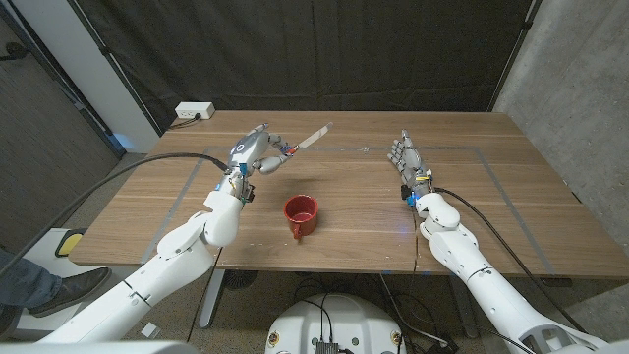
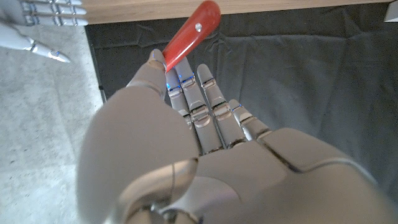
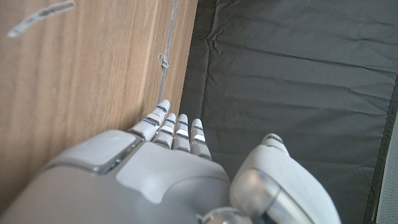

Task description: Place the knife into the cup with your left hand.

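The red ceramic cup [image 1: 301, 215] stands mid-surface [image 1: 511, 197], near the front edge; the red-handled knife [image 1: 307, 140] is held above the surface, farther back.

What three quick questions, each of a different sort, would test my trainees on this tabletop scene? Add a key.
1. True or false: the left hand holds the knife.
2. Multiple choice: the red cup is (a) upright on the table, (b) tipped on its side, (c) in the right hand.
3. Fill in: the knife's handle, seen in the left wrist view, is ___ in colour.

Key: 1 true; 2 a; 3 red.
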Action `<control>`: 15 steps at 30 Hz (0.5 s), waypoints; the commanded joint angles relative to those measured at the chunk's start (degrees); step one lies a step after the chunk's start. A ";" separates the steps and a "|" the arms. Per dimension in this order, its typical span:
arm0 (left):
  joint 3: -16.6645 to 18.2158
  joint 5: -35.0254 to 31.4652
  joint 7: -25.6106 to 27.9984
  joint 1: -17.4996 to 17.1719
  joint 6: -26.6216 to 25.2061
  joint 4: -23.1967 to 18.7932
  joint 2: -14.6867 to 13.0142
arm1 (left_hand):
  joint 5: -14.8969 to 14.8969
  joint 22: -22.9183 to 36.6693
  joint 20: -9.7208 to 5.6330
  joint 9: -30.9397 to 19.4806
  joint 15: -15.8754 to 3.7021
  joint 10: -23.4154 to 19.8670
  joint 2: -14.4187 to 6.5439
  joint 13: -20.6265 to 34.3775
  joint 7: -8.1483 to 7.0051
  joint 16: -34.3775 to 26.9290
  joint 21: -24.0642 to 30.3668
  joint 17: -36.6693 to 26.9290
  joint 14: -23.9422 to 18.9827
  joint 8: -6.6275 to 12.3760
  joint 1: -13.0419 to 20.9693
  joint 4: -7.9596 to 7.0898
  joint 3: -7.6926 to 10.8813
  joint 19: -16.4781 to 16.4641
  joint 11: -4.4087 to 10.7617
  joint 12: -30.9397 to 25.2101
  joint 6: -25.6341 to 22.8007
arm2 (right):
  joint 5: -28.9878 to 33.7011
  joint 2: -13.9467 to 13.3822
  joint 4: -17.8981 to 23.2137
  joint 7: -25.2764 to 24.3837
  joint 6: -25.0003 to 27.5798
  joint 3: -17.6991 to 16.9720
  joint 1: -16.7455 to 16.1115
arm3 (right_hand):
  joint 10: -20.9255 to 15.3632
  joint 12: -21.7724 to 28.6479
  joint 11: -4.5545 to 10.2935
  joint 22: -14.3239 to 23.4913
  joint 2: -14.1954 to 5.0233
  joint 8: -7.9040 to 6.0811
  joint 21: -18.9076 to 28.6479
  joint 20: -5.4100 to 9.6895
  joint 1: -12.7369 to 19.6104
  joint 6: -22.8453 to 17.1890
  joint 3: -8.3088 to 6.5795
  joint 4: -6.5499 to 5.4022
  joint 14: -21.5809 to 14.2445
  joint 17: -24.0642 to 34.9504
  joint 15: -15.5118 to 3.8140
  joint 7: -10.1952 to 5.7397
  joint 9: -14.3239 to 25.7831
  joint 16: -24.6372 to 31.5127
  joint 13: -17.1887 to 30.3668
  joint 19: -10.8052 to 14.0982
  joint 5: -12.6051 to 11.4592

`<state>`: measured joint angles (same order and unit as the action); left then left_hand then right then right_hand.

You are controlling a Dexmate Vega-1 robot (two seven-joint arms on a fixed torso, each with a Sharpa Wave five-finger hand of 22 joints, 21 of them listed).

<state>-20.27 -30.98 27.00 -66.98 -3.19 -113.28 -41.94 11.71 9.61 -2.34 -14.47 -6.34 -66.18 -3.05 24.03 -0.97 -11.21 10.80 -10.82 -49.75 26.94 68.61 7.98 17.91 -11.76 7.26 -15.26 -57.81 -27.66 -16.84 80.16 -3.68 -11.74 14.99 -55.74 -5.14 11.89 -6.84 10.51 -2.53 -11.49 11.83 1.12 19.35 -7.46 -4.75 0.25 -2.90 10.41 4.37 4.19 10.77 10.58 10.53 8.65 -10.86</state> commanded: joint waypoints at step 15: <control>1.83 8.19 -2.04 -3.50 25.27 7.84 5.48 | -0.05 0.18 -2.85 0.47 -5.74 -2.28 -0.70 1.09 2.28 -0.01 0.12 -0.30 0.00 0.49 1.03 -1.75 2.42 -0.60 2.68 -0.16 -2.79 | 0.39 -0.79 1.16 -0.04 1.79 0.51 0.31 | 0.07 0.08 -0.34 0.15 -0.27 0.22 -0.20 -0.01 -0.15 -0.06 -0.10 0.35 0.28 0.14 0.29 0.08 0.18 0.10 0.09 -0.22 0.08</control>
<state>-19.20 -25.47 27.28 -69.03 14.52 -107.72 -38.77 11.45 9.61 -2.34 -13.92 -6.33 -66.15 -3.05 24.85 -0.97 -11.22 10.80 -10.81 -49.75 26.94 68.61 8.07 18.01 -11.76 7.29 -15.08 -57.81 -27.43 -17.51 81.60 -4.17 -10.43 15.06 -56.26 -5.14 11.89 -6.84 10.51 -2.53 -11.49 11.83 1.13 19.35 -7.46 -4.75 0.24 -2.90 10.42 4.37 4.19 10.78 10.58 10.53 8.65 -10.86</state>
